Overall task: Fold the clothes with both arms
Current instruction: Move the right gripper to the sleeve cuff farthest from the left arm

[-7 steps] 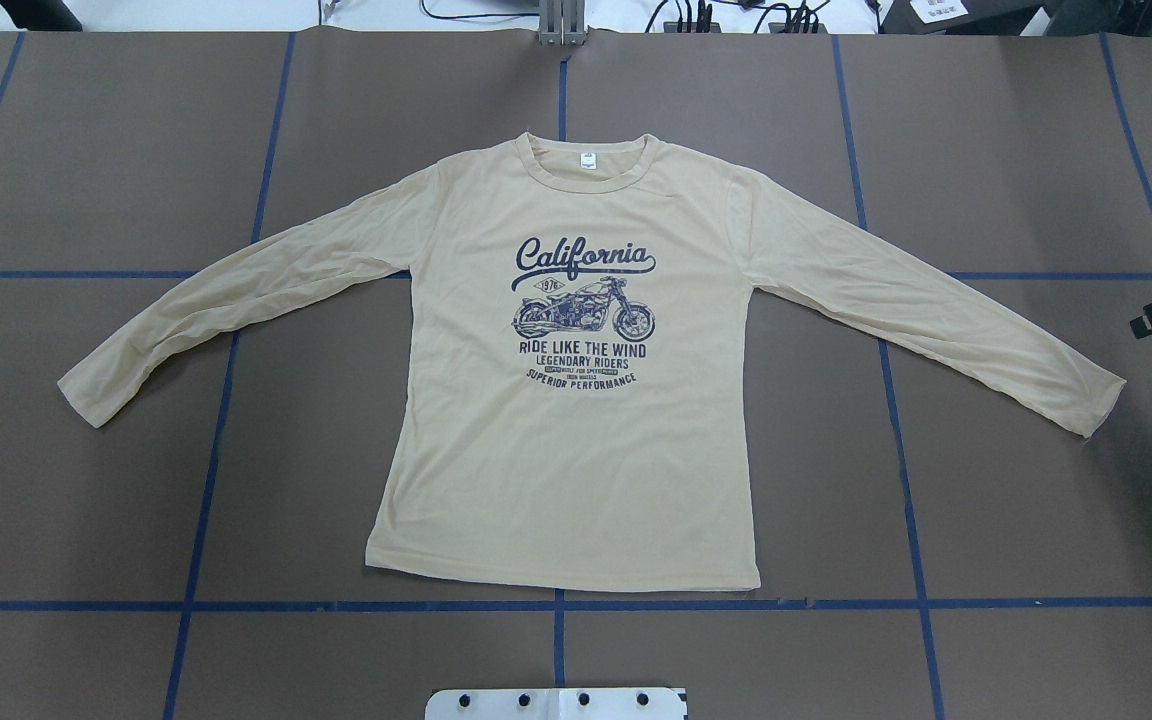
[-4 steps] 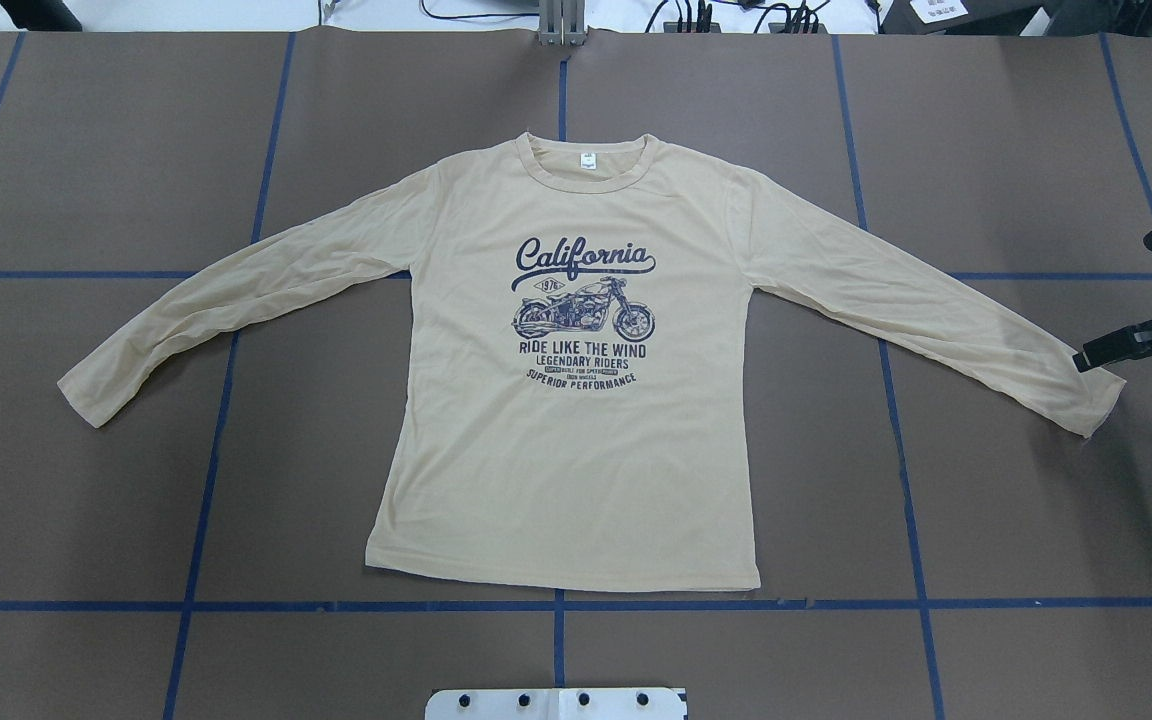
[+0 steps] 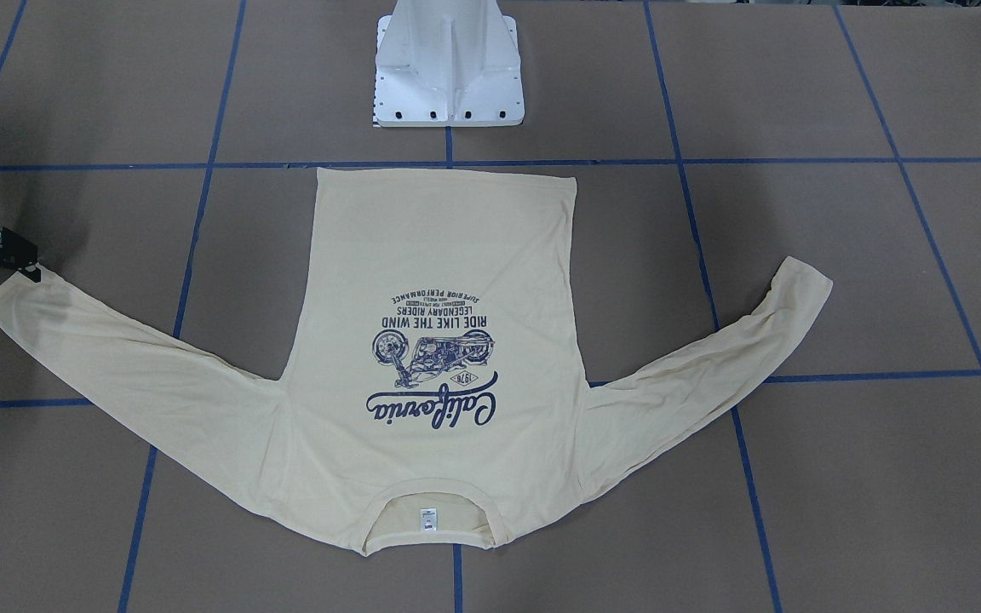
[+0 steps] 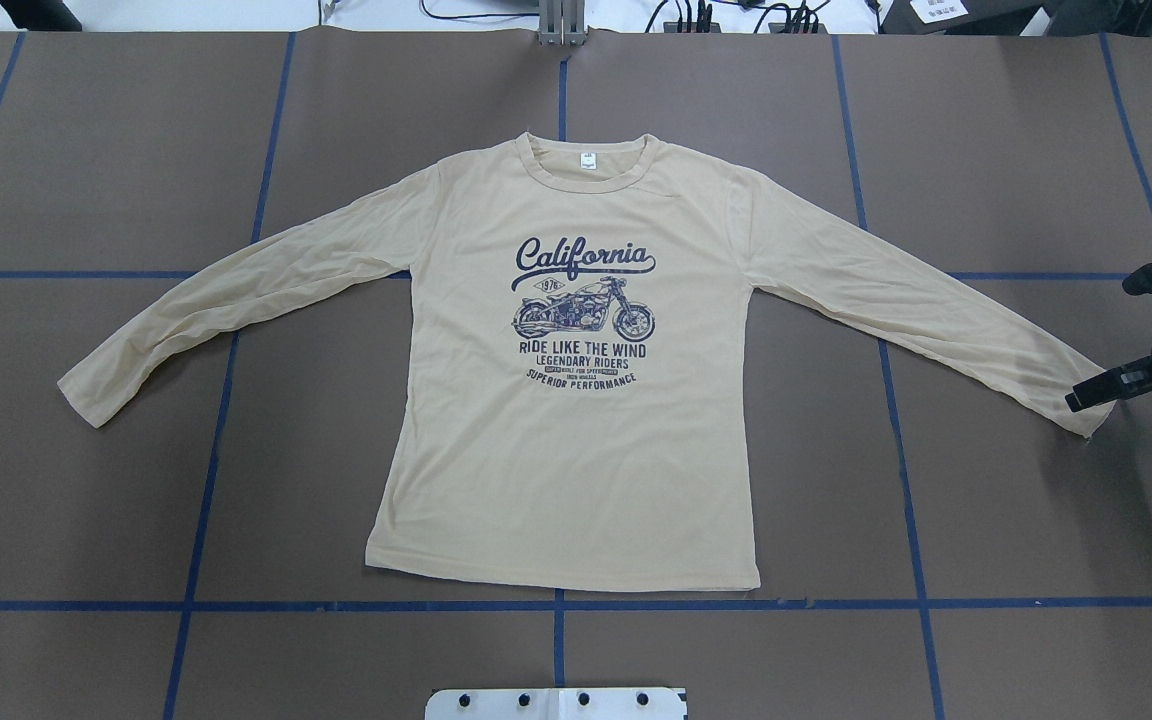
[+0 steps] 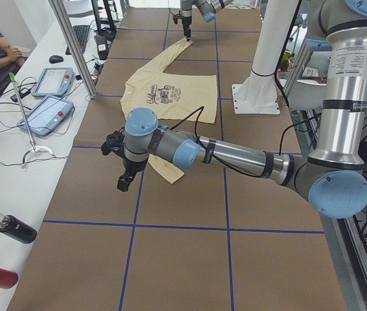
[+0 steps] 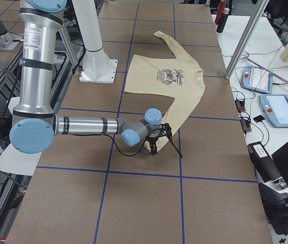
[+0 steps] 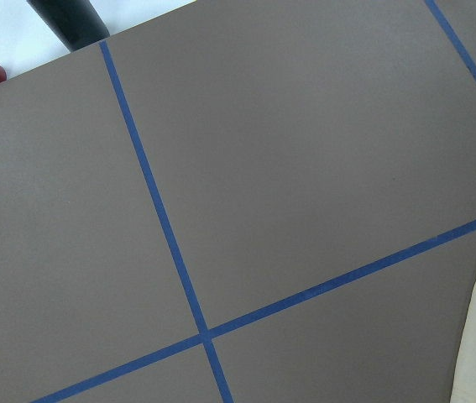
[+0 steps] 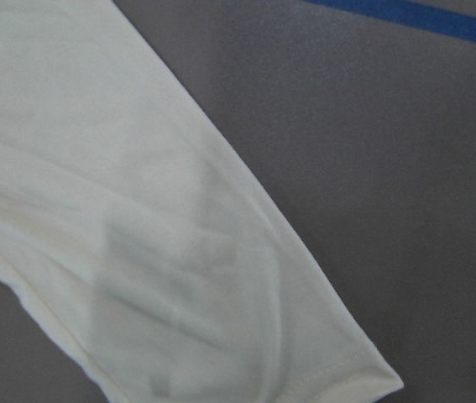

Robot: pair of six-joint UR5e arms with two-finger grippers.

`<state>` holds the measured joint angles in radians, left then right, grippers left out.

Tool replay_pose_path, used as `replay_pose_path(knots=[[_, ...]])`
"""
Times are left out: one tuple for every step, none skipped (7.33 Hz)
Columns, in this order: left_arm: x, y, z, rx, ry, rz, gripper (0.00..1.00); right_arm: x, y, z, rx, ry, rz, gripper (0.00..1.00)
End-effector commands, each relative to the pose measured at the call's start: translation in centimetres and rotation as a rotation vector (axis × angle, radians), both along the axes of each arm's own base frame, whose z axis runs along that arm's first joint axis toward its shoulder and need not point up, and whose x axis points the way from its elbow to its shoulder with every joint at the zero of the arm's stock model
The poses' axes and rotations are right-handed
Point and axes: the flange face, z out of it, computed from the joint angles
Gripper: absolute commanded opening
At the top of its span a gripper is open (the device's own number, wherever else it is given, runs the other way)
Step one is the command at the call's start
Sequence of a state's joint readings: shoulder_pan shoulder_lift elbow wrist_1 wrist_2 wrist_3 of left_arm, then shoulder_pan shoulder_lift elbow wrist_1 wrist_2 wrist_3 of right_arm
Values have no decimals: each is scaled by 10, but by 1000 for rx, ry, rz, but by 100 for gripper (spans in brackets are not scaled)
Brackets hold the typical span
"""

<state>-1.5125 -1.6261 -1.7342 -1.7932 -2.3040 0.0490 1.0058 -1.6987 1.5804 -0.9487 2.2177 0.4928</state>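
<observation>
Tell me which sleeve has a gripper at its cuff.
The sleeve on the robot's right: the open right gripper has one fingertip over its cuff. The other sleeve lies with no gripper at its cuff.

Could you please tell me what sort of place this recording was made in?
Most likely a robotics lab workcell: grey-silver jointed robot arms with light blue caps, a brown paper-covered table gridded in blue tape, and tablet-like teach pendants on the white side bench.
</observation>
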Motion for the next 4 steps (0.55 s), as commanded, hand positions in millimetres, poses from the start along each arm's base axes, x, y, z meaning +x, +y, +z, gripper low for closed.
replay_pose_path(knots=[[0,0,-1,2,0,0,100,0,3,11,-13,20,-3,99],[0,0,-1,2,0,0,100,0,4,12,-15,22,-3,99],[0,0,-1,2,0,0,100,0,3,13,-16,23,-3,99],[0,0,-1,3,0,1,100,0,3,12,-14,23,-3,98]])
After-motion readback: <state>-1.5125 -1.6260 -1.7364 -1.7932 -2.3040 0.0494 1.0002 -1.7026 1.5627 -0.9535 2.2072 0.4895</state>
